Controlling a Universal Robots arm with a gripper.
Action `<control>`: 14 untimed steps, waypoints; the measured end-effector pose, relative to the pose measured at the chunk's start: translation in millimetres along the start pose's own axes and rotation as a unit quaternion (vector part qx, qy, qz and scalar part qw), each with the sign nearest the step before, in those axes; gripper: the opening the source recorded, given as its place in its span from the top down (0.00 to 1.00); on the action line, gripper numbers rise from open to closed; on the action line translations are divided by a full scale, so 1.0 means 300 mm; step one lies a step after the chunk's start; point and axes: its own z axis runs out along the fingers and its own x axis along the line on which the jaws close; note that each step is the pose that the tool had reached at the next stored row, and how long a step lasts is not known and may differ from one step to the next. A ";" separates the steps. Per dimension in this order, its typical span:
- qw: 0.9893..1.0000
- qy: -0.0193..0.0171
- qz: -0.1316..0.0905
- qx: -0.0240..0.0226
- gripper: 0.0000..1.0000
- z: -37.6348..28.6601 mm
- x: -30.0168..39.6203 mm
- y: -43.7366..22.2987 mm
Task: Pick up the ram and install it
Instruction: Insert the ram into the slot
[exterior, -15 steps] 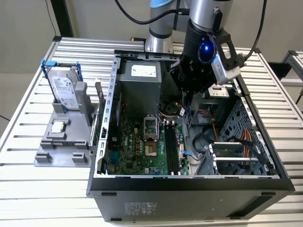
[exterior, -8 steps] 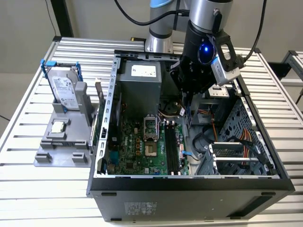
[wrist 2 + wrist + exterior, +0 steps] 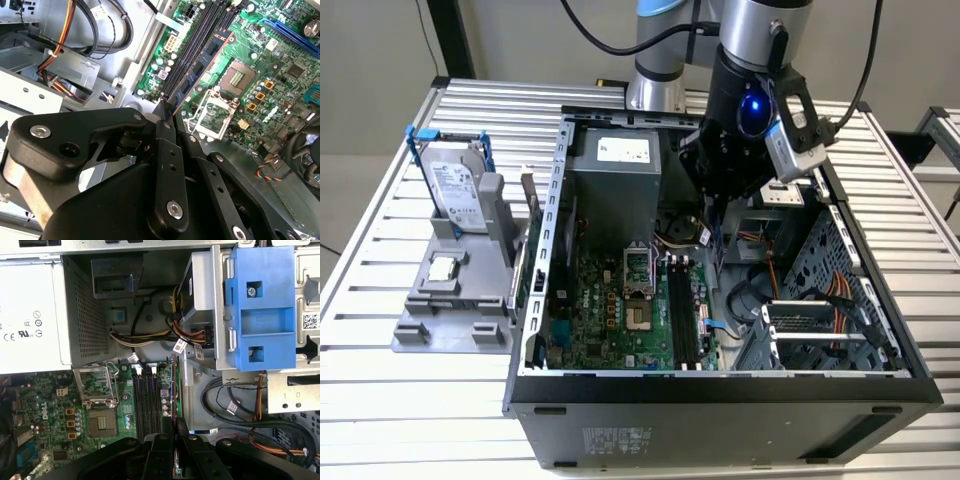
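Note:
Inside the open computer case [image 3: 550, 200], my gripper [image 3: 715, 205] hangs above the motherboard [image 3: 610, 310]. In both wrist views the gripper [image 3: 165, 107] [image 3: 174, 421] is shut on the middle of the ram [image 3: 200, 65] [image 3: 173, 385], a thin dark bluish stick. The stick is off the board, running along the long black slots [image 3: 192, 45] [image 3: 147, 400] [image 3: 682, 310]. In the first wrist view it lines up with the slot side nearest the drive cage. Whether it touches a slot I cannot tell.
The open processor socket [image 3: 635, 275] lies beside the slots, with the grey power supply [image 3: 615, 180] behind it. Cable bundles [image 3: 165, 335] and a blue drive bracket [image 3: 262, 315] crowd the cage side. Outside the case, a grey holder [image 3: 450, 300] carries a hard drive [image 3: 455, 185] and a processor chip [image 3: 443, 268].

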 end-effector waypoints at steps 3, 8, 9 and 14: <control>1.000 0.000 0.000 0.000 1.00 0.003 0.000 0.000; 1.000 0.000 0.000 0.000 1.00 0.006 0.000 0.000; 1.000 0.000 0.000 0.000 1.00 0.007 0.000 0.000; 1.000 0.000 0.000 0.000 1.00 0.010 0.000 0.000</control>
